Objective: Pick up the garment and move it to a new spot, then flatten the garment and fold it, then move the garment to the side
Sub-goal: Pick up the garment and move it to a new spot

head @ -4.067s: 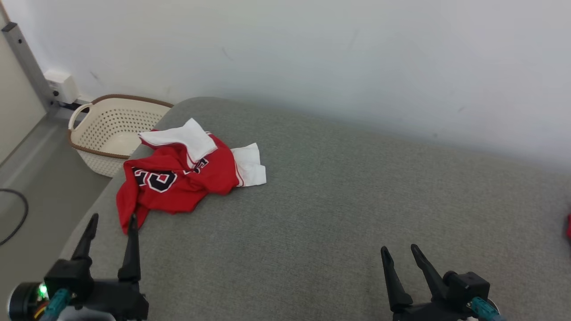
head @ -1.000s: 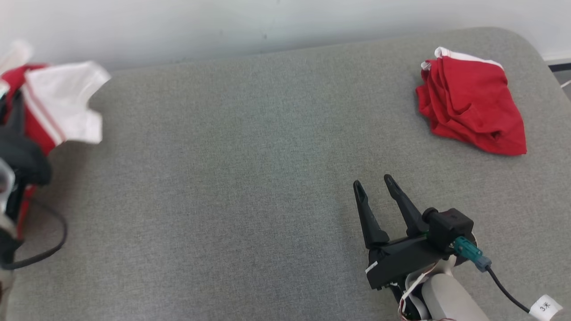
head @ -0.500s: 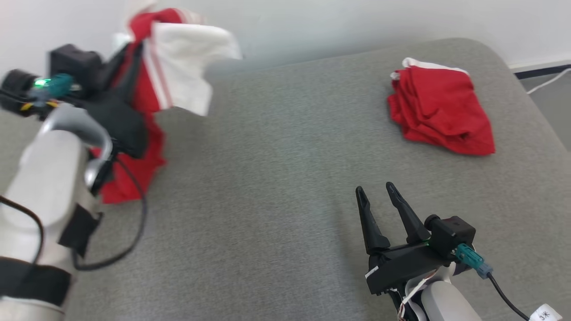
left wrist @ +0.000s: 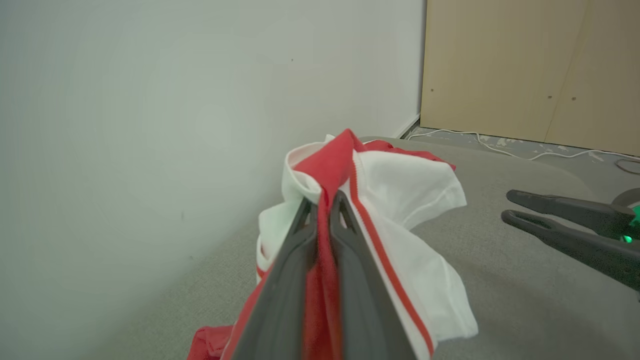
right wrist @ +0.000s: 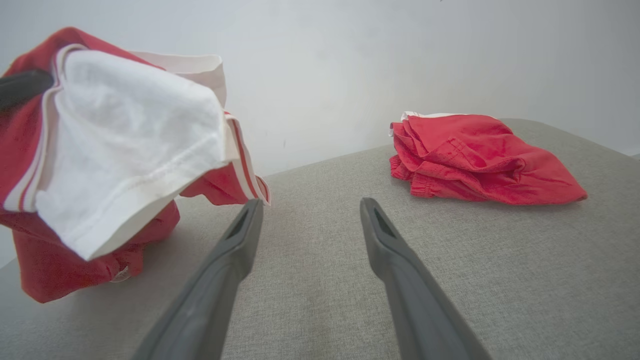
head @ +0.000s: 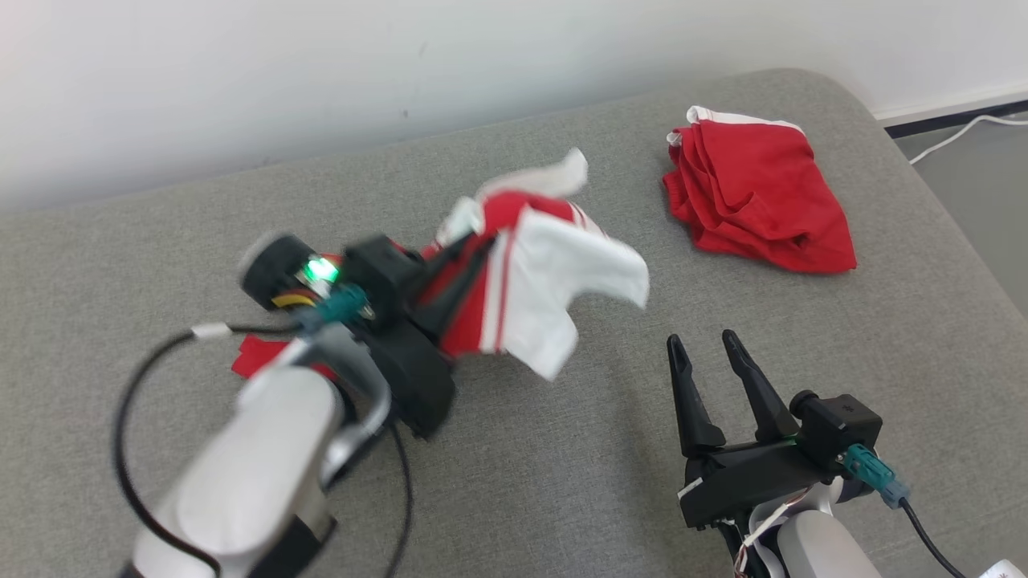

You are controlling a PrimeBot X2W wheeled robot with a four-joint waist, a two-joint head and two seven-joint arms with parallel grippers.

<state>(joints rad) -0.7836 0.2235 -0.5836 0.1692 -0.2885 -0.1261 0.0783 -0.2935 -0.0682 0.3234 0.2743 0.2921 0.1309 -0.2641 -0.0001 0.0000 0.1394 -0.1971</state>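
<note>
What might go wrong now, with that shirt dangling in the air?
The left fingers pinch only a bunched fold of the shirt, so it may slip out. It hangs crumpled and may land twisted, hard to flatten. It might also snag the open right fingers or drop onto the red pile.

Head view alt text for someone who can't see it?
The left gripper holds a red and white garment over the grey table top. The right gripper, open and empty, is lower right; another red garment lies folded far right.

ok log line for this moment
phase: carry | left gripper: shut on garment | right gripper: open, empty | other red garment: far right
</note>
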